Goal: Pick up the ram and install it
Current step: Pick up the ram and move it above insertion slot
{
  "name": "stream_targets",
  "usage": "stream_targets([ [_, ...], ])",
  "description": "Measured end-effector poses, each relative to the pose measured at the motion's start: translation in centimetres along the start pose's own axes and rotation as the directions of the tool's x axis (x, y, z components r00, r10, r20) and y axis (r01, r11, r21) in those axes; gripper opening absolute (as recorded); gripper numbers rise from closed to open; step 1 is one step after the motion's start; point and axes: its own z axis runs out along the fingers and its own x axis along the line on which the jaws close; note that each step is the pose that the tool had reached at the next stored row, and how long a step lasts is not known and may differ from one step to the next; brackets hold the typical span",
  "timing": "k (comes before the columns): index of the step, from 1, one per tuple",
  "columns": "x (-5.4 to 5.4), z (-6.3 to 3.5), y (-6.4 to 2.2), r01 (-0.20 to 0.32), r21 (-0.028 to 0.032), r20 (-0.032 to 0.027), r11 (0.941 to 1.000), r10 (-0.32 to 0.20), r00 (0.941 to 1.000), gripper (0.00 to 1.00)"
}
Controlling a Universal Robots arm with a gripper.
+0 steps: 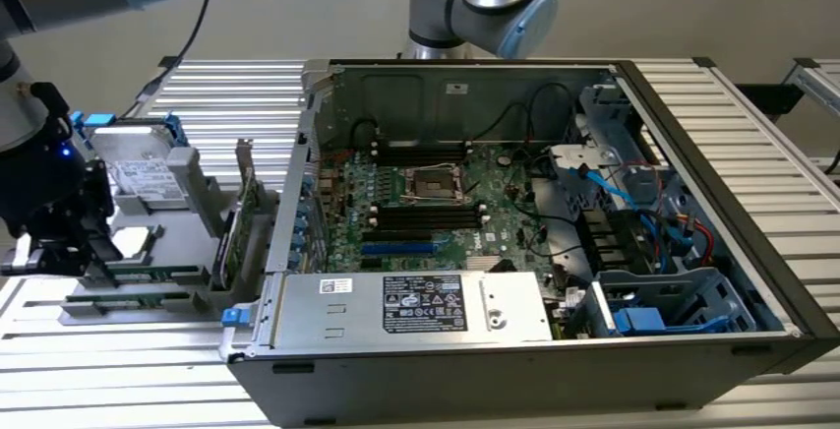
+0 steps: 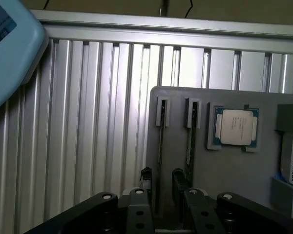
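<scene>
Centring the gripper on the ram looks like what matters most for this pick. Its fingers stand apart, one on each side of the stick, and as far as I can judge nothing is clamped. A good grasp would take the flat faces squarely, then lift straight out of the holder so the edge does not bind. A second stick sits just beside the other finger and could be nudged. In the exterior view the gripper hangs over the grey parts tray at the exterior view's left. It is well apart from the open computer case and its black motherboard slots. The ram is a long, thin, dark strip standing on edge in a slot of the tray. It is seen edge-on, so its chips cannot be made out.
</scene>
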Motion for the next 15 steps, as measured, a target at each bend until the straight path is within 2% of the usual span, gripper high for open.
stream_targets([
  [15,0.1,2.73,-0.06,0.057,0.001,-0.0012,0.9984,-0.057,0.9984,0.31],
])
